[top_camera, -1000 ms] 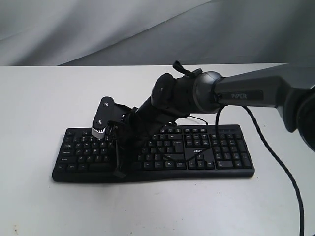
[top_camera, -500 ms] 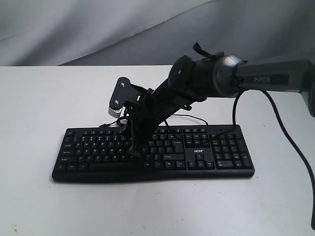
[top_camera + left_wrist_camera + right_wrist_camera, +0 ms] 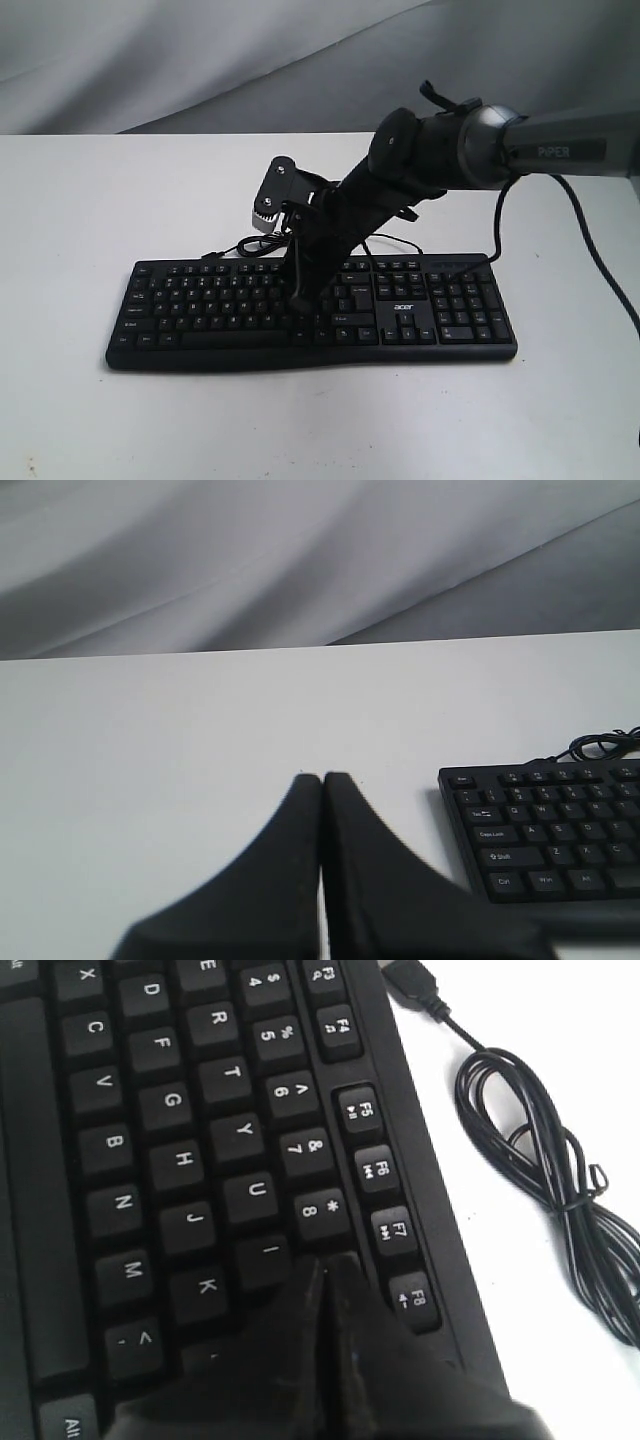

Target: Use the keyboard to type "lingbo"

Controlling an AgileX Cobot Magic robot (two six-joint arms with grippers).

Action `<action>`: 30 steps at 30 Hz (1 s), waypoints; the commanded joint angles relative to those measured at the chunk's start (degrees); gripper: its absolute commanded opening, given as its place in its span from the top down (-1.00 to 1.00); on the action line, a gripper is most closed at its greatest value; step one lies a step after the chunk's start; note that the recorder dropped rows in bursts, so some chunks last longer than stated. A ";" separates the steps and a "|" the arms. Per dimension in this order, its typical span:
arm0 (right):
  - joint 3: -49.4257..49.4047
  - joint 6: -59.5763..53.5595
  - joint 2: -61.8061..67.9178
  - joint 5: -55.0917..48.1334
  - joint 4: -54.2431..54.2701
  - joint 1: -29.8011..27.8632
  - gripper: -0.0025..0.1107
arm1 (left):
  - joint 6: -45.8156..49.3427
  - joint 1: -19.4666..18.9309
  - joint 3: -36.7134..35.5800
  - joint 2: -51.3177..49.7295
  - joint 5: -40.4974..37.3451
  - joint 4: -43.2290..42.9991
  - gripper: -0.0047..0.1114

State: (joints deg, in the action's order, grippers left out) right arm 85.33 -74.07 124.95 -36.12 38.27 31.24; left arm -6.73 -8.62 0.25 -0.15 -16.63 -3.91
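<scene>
1. since a second ago the right gripper (image 3: 300,298) has slid rightward along the keyboard (image 3: 190,305).
2. its fingers are pressed together, tips just beside the i key (image 3: 268,1252).
3. left gripper (image 3: 322,778), also pinched together, hovers over the table (image 3: 150,740) beside the keyboard's end.
4. keyboard lies flat on the table.

My right claw (image 3: 322,1272) hid the keys beside the I key (image 3: 268,1252) on the keyboard (image 3: 180,1165). Its cable (image 3: 572,1198) ran off the edge. From outside, the legends (image 3: 200,300) were unreadably small.

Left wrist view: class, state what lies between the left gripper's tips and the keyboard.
Only bare white table lies between the shut left gripper and the keyboard. The left wrist view shows that stretch with nothing on it.
</scene>
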 commanded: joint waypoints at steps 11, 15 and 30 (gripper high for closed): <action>-0.86 -1.27 -0.21 -0.49 0.64 -0.36 0.96 | -0.23 -0.11 -0.25 0.15 0.26 0.46 0.91; -0.86 -2.17 0.57 -0.36 1.72 -0.36 0.96 | -0.23 -0.11 -0.25 0.15 0.26 0.46 0.91; -0.86 -2.57 0.85 -1.25 2.16 -0.36 0.96 | -0.23 -0.11 -0.25 0.15 0.26 0.46 0.91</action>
State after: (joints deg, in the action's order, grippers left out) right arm 84.87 -76.04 125.90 -36.74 40.10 31.24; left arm -6.73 -8.62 0.25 -0.15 -16.63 -3.91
